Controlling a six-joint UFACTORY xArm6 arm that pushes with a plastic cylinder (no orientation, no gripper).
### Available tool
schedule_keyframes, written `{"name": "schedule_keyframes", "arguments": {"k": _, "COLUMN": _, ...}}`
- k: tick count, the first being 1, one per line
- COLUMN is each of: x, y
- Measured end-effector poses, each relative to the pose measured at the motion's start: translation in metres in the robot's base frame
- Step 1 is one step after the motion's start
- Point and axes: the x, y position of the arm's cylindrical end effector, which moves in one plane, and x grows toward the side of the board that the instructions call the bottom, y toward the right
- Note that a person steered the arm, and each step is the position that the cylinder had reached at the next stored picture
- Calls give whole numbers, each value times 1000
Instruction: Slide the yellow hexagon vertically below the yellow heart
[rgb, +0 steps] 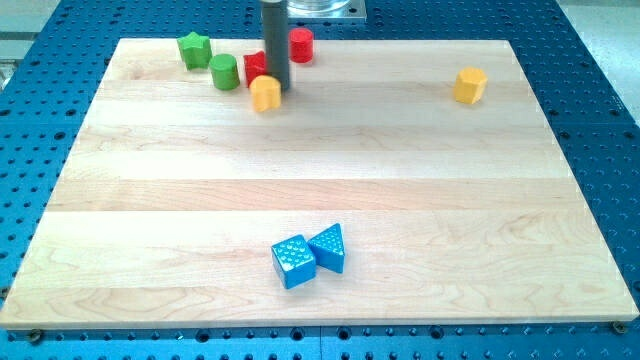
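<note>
Across the whole view lies the wooden worktop (320, 170), and my rod comes down at the view's top left, my tip (276, 91) touching the right edge of the yellow heart (265, 93). No hand on this rig, just the rod, so nothing is held. The yellow hexagon (469, 85) sits well apart, at the top right. Near the bottom centre, a blue cube (293, 261) touches a blue triangle (329, 247). Around my rod: a green star (194, 49), a green cylinder (224, 71), a red cylinder (301, 45), and a red block (254, 68) half hidden behind the rod.
</note>
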Motion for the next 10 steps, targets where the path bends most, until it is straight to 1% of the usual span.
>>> {"name": "schedule_keyframes", "arguments": {"k": 2, "x": 85, "y": 28}}
{"name": "schedule_keyframes", "arguments": {"k": 3, "x": 151, "y": 28}}
{"name": "schedule_keyframes", "arguments": {"k": 4, "x": 131, "y": 11}}
{"name": "schedule_keyframes", "arguments": {"k": 5, "x": 109, "y": 16}}
{"name": "schedule_keyframes", "arguments": {"k": 6, "x": 87, "y": 7}}
{"name": "schedule_keyframes", "arguments": {"k": 7, "x": 78, "y": -6}}
{"name": "schedule_keyframes", "arguments": {"k": 8, "x": 79, "y": -16}}
{"name": "schedule_keyframes", "arguments": {"k": 9, "x": 104, "y": 36}}
{"name": "schedule_keyframes", "arguments": {"k": 10, "x": 115, "y": 142}}
